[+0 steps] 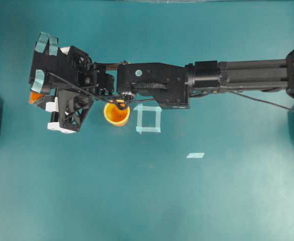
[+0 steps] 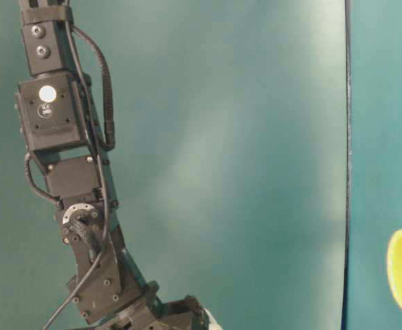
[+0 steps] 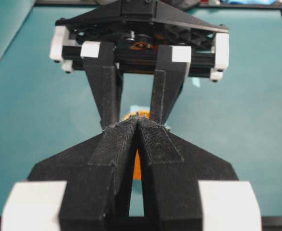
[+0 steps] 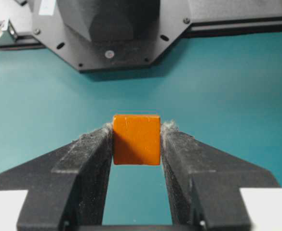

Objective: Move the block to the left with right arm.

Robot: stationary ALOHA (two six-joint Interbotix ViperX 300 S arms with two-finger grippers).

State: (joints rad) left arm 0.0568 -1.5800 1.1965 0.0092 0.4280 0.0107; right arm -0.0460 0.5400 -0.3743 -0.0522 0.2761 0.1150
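The block (image 4: 136, 139), a small orange cube, sits clamped between the black fingers of my right gripper (image 4: 136, 131). From overhead the long right arm (image 1: 152, 80) reaches across to the table's far left. There my right gripper (image 1: 36, 90) points down over the block (image 1: 34, 97), of which only an orange corner shows. I cannot tell whether the block touches the table. My left gripper (image 3: 139, 120) is shut with its tips touching and nothing between them. The block (image 3: 137, 166) shows orange through the gap behind those tips.
A yellow-orange cup (image 1: 116, 113) stands just right of the right gripper, under the arm. A pale blue tape square (image 1: 149, 119) lies beside it, and a tape strip (image 1: 195, 155) further right. The left arm's base (image 4: 107, 33) stands close ahead of the block.
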